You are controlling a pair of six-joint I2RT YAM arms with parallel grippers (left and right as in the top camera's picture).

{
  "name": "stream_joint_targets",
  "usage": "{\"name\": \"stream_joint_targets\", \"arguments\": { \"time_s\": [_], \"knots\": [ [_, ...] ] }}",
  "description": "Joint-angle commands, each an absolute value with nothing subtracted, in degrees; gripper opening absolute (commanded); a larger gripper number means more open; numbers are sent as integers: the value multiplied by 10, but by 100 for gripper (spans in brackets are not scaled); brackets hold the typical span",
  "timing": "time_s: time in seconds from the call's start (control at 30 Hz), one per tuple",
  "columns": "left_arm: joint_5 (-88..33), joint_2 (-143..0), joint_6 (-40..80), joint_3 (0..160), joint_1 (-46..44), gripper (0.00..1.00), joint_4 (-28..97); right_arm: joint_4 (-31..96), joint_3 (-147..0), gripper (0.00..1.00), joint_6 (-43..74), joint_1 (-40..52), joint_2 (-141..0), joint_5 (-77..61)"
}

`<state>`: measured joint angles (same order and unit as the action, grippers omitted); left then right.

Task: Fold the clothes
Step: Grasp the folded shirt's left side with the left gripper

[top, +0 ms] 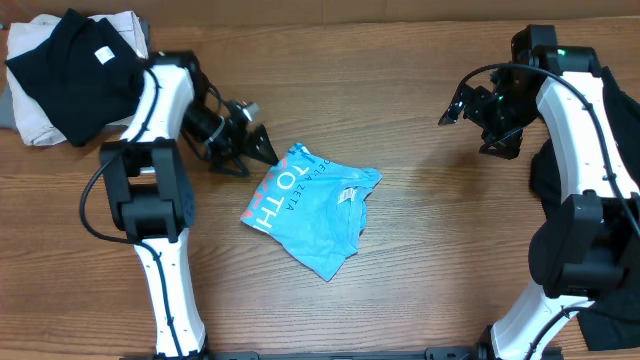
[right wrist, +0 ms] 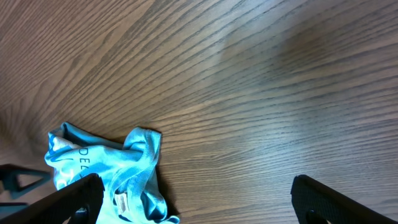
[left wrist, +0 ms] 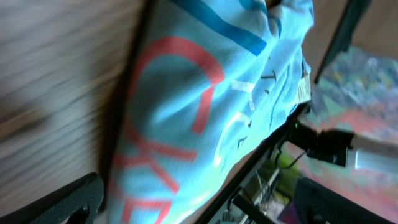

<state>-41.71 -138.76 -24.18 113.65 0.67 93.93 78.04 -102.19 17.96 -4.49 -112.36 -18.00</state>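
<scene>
Both grippers are found spread wide and empty: the left gripper point(top: 262, 148) just beside the crumpled light blue T-shirt point(top: 310, 205), which lies near the middle of the counter point(top: 420, 250), and the right gripper point(top: 455, 110) well apart from it. The fabric is judged soft, light and limp, best pinched at a hem corner. The left arm is bent low toward it; the right arm is raised aside.

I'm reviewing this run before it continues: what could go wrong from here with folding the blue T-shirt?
1. The T-shirt lies bunched in layers; the open left claw at its corner may pinch several layers at once.
2. The right claw hangs open well away over the table, so a one-sided pull would likely drag the T-shirt rather than spread it.
</scene>
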Motion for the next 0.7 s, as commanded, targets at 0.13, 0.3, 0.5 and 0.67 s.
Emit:
{"name": "stream_joint_targets", "arguments": {
  "time_s": [0.13, 0.3, 0.5, 0.67],
  "knots": [
    [-415, -1376, -203, 1060, -30, 100, 834, 784, -1020, 100, 175, -46, -1111, -180],
    [-362, -1376, -167, 1042, -34, 100, 797, 787, -1020, 100, 175, -46, -1111, -180],
    [-386, -1376, -167, 1035, -42, 68, 802, 787, -1020, 100, 175, -46, -1111, -180],
    [-383, -1376, -167, 1035, -67, 53, 804, 785, -1020, 100, 175, -46, -1111, -180]
  ]
}}
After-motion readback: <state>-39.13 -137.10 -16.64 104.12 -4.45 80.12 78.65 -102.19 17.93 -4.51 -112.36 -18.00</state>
